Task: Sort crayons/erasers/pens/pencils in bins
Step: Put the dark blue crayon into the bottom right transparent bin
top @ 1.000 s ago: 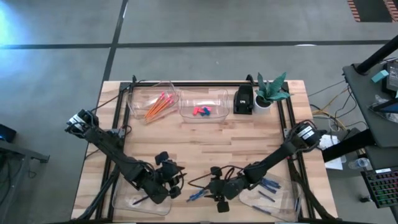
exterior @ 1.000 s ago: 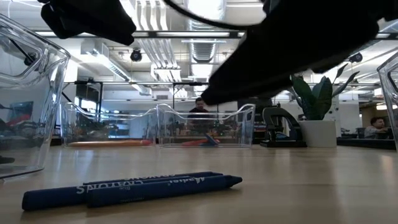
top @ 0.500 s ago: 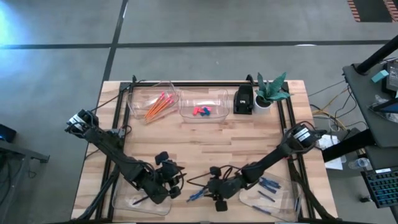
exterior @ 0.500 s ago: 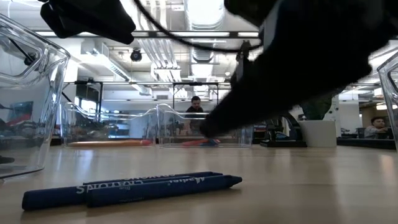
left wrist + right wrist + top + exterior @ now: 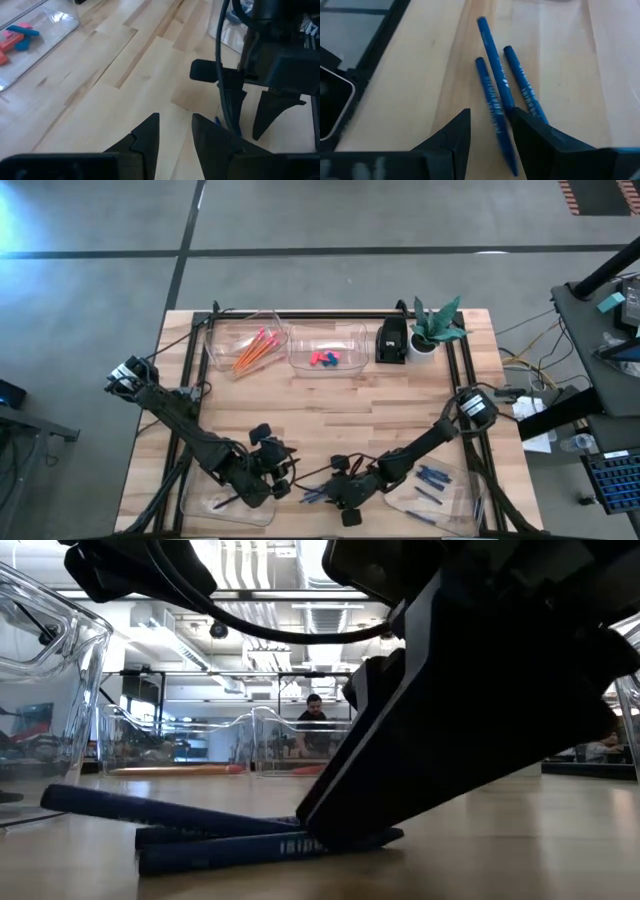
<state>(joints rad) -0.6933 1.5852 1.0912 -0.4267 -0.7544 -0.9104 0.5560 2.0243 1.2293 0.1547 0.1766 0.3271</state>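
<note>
Three blue crayons (image 5: 495,85) lie side by side on the table near its near edge (image 5: 315,495). My right gripper (image 5: 490,114) stands open, slanting down onto their near ends (image 5: 340,825). In the low view one crayon (image 5: 150,810) is tilted, its free end off the wood, while the others (image 5: 250,848) lie flat. My left gripper (image 5: 175,127) hangs open over bare wood to the left (image 5: 278,470) and touches nothing. The pencils (image 5: 250,348) and erasers (image 5: 323,359) lie in the two far bins. A dark pen (image 5: 222,502) lies in the near left bin. My right gripper touches the middle crayon at its near end (image 5: 507,102), with the tip of one open finger (image 5: 525,130) on it. The fingers come slanting down and lie along the crayons. That crayon is tipped, far end raised; another crayon (image 5: 492,125) lies in the gap between the fingers.
The near right bin (image 5: 440,490) holds several blue crayons, just right of my right gripper. The near left bin (image 5: 200,505) sits under my left arm. A small black box (image 5: 392,340) and a potted plant (image 5: 436,325) stand at the far right.
My right gripper has come down, tipping further forward, onto the crayons. One crayon, flat before, now stands tilted with its free end lifted off the table. The others have stayed flat.
</note>
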